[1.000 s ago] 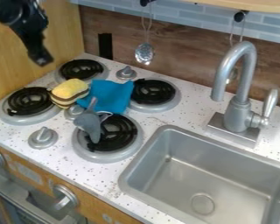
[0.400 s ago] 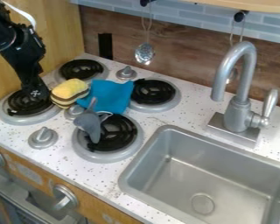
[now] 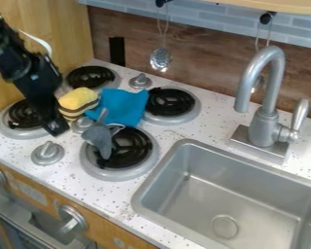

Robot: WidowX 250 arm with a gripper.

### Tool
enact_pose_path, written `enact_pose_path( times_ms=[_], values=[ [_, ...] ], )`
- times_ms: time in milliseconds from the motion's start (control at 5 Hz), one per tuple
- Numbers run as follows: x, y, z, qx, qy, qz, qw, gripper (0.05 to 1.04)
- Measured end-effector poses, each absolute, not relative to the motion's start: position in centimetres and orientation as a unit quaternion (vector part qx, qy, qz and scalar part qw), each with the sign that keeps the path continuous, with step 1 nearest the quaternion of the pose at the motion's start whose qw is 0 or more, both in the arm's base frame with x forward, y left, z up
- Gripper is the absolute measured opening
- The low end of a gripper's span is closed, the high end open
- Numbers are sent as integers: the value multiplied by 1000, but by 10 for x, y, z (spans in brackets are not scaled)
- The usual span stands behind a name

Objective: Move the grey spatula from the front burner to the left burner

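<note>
The black gripper (image 3: 56,129) hangs low at the left, over the right edge of the left front burner (image 3: 18,121). Just behind and right of it lies a yellow plush toy (image 3: 77,101) with brown stripes. A blue cloth (image 3: 122,107) is spread to the right of the toy, between the burners. The grey spatula-like utensil (image 3: 98,137) rests with its wide end on the front right burner (image 3: 129,151) and its handle toward the cloth. Whether the gripper touches the toy, I cannot tell.
A metal sink (image 3: 229,194) takes up the lower right, with a tall grey faucet (image 3: 267,97) behind it. Stove knobs (image 3: 47,152) stand between the burners. A slotted spoon (image 3: 161,59) hangs on the back wall, and a wooden panel (image 3: 67,39) bounds the left.
From the upper left, the gripper has come down to the stove, then moved forward and slightly right past the toy. The toy, cloth and utensil have kept their places.
</note>
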State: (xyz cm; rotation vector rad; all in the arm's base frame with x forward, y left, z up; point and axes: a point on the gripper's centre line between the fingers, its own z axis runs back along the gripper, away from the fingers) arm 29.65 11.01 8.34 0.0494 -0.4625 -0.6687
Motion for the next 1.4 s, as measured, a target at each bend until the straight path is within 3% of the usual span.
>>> enact_pose_path(
  times_ms=[600, 800, 1000, 1200, 1400],
  values=[
    [328, 72, 73, -12, -281, -357, 891, 1002],
    [335, 67, 68, -17, -285, -360, 888, 1002],
    [341, 78, 53, 4, -256, -352, 900, 1002],
    [341, 87, 46, 17, -236, -340, 910, 949],
    [344, 92, 37, 37, -226, -320, 919, 740]
  ],
)
